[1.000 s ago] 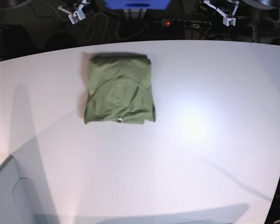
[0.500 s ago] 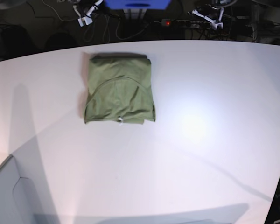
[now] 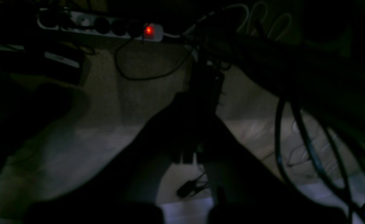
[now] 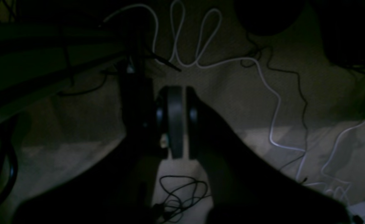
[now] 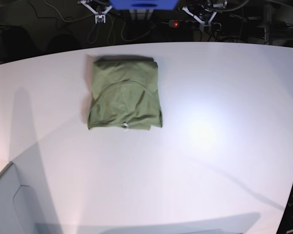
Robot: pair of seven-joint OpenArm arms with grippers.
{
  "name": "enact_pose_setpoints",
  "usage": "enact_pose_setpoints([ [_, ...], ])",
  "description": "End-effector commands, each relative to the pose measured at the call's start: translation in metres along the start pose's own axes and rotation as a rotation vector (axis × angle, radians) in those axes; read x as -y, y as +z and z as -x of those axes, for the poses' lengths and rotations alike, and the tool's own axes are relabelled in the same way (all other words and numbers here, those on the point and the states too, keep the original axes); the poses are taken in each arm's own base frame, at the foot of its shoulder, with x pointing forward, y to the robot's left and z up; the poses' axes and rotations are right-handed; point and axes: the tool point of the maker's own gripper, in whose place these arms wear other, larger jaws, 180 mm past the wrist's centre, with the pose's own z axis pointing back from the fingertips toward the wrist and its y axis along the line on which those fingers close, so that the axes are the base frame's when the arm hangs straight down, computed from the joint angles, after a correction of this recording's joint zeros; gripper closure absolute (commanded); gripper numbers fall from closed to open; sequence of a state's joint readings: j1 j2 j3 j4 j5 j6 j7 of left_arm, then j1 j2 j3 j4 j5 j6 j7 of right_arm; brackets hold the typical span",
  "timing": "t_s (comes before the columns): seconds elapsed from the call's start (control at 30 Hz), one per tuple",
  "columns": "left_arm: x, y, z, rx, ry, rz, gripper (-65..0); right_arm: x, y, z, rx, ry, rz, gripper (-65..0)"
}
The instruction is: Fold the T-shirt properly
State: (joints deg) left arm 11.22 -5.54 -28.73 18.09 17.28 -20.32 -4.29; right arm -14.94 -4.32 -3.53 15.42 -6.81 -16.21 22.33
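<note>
The olive-green T-shirt (image 5: 124, 95) lies folded into a compact rectangle on the white table (image 5: 210, 146), left of centre toward the far edge, with a small white tag at its near hem. Both arms are pulled back beyond the table's far edge, well away from the cloth. My right gripper (image 5: 98, 12) hangs at the top left and my left gripper (image 5: 203, 14) at the top right. Each wrist view is dark and looks down at the floor; there the right gripper (image 4: 176, 93) and the left gripper (image 3: 204, 81) appear shut with nothing held.
A power strip with a red light (image 5: 176, 23) (image 3: 148, 30) and loose cables (image 4: 201, 46) lie on the floor behind the table. A blue object (image 5: 144, 4) sits at the top centre. A grey box (image 5: 10, 204) stands at the near left corner.
Both grippers have swung inward along the far edge toward the centre and slightly farther back. The T-shirt has not moved.
</note>
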Motion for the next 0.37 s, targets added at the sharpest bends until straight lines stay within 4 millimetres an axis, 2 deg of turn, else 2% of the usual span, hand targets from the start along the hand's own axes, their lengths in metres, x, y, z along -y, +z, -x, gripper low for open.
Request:
enact_pose_setpoints([
  [0.0,0.006,-0.001,0.007,-0.010,0.004,0.012,0.0,-0.012,0.001,-0.005,0.023,-0.014,-0.017,0.0],
  [0.1,0.013,-0.002,0.019,-0.043,0.007,0.025,0.0,-0.014,0.002,-0.004,0.022,-0.015,-0.018,0.0],
  [0.33,0.015,-0.003,0.022,-0.048,0.012,0.030,0.0,0.000,0.001,0.001,0.010,0.006,-0.002,0.0],
])
